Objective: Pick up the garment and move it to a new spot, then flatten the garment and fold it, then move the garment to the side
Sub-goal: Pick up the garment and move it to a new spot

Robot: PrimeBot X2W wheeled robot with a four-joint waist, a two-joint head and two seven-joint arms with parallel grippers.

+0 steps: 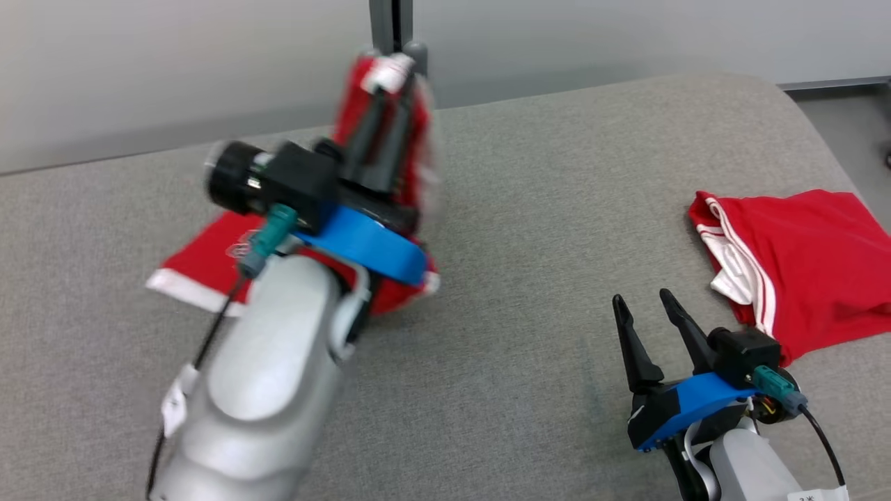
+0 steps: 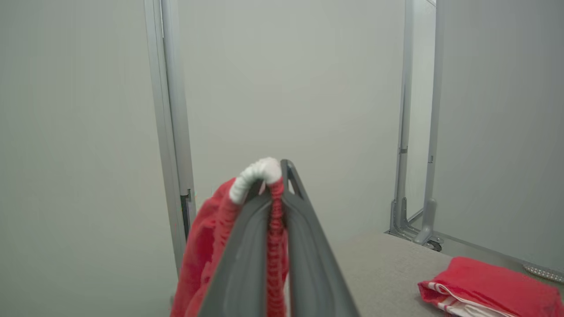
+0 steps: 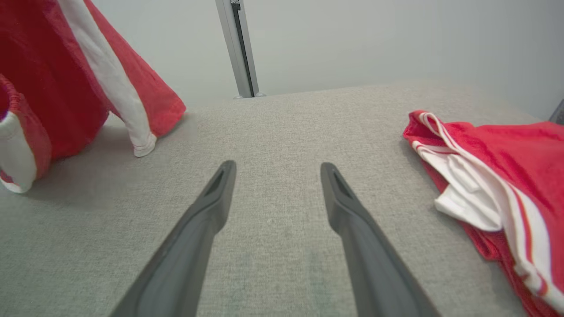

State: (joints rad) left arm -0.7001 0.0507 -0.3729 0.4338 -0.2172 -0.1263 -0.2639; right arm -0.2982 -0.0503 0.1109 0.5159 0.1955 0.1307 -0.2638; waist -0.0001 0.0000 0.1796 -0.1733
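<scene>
The pale left arm (image 1: 257, 390) is nearest the head camera, rising from the lower left and covering part of what lies behind it. Its upper end is blurred there.

The grey cloth-covered table (image 1: 522, 243) spreads under everything, with a plain pale wall behind it.

The garment (image 1: 209, 264), red with white trim, sits on the left half of the table. Its top is lifted off the surface and the rest hangs down. In the right wrist view, the lower edges and a white-striped flap touch the table. In the head view, one red part with a white hem lies flat to the left of the arm.

A second red garment (image 1: 814, 264) with white stripes lies bunched at the table's right edge, well apart from the first.

The left gripper (image 2: 277, 174) is clamped on the garment. A gathered red band runs between its two fingers, and a white edge curls over the tips.

The right gripper (image 1: 641, 296) hangs low over the table at lower right, near the second garment without touching it. Its fingers are spread wide with nothing between them.

A grey metal post (image 1: 390, 24) stands behind the table's far edge.
</scene>
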